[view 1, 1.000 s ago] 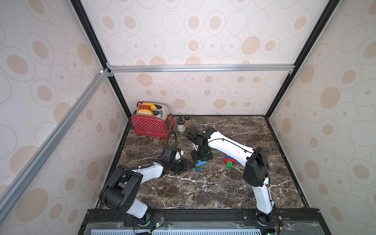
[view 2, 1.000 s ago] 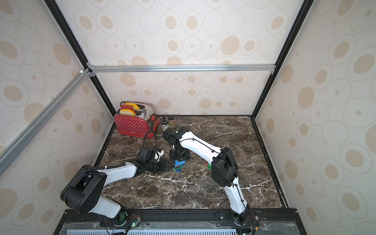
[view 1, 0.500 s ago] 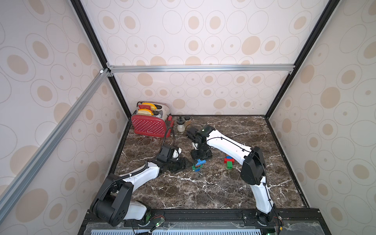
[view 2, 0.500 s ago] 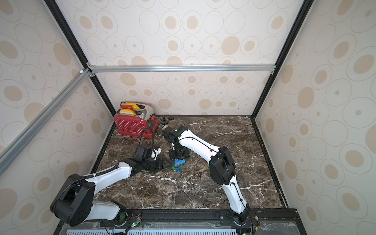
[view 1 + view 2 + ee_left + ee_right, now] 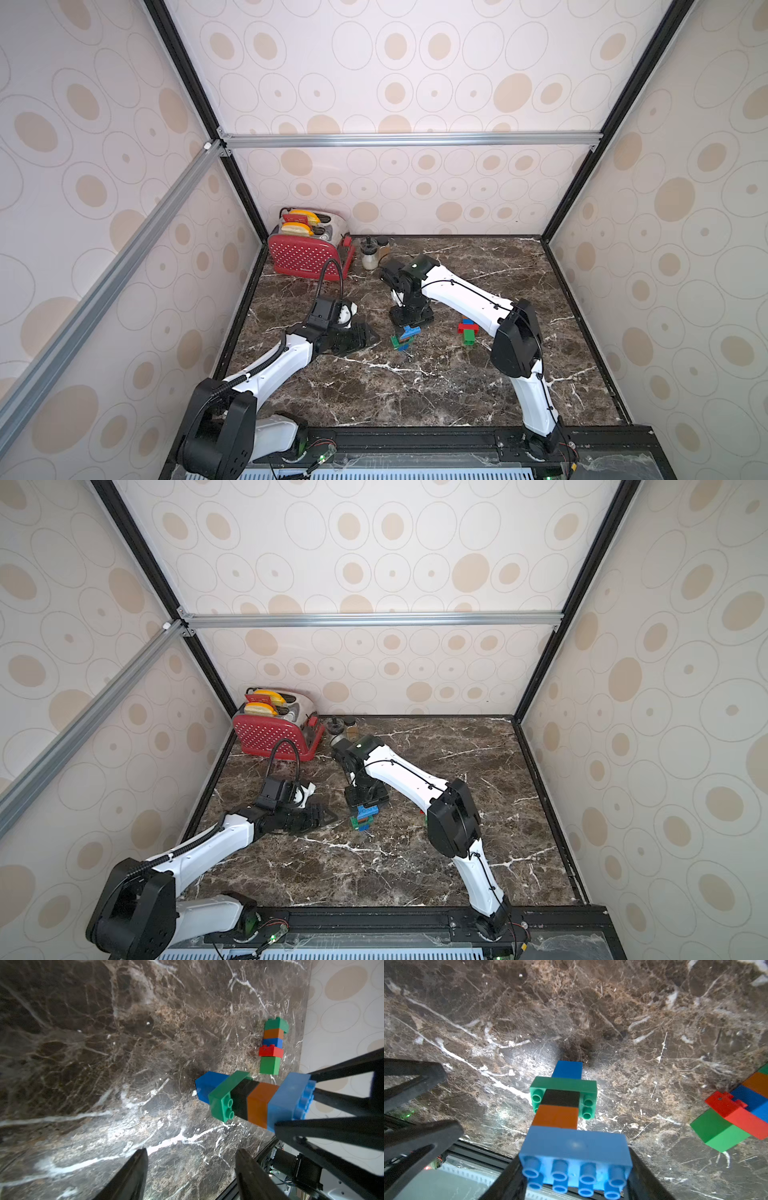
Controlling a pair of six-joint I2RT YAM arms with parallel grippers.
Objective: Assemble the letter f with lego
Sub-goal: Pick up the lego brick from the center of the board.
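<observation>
Dark brown marble tabletop [image 5: 415, 386] with white veins sits inside walls papered with beige ovals. At the far left corner stands a red dotted toaster [image 5: 305, 259] with yellow slices in its slots. Just beside it is a small clear jar with a black lid [image 5: 369, 259].

Nearer the front, the left gripper [image 5: 191, 1151] lies low over the marble. Its jaws stand apart with nothing between them, pointing at a leaning column of studded plastic bricks [image 5: 405, 336] just to its right. The column runs from a dark blue square brick [image 5: 568, 1069] at the marble end through a green oblong brick [image 5: 562, 1083], a black square brick [image 5: 560, 1097] and an orange square brick [image 5: 556, 1116] to a light blue oblong brick [image 5: 575, 1147] on top. Whether the dark blue end touches the marble cannot be told.

The right gripper [image 5: 574, 1155] reaches down from behind and clamps the light blue oblong brick by its short ends. Further right, apart from both grippers, a row of five joined bricks [image 5: 468, 330] lies flat: green, red, blue, orange, green.
</observation>
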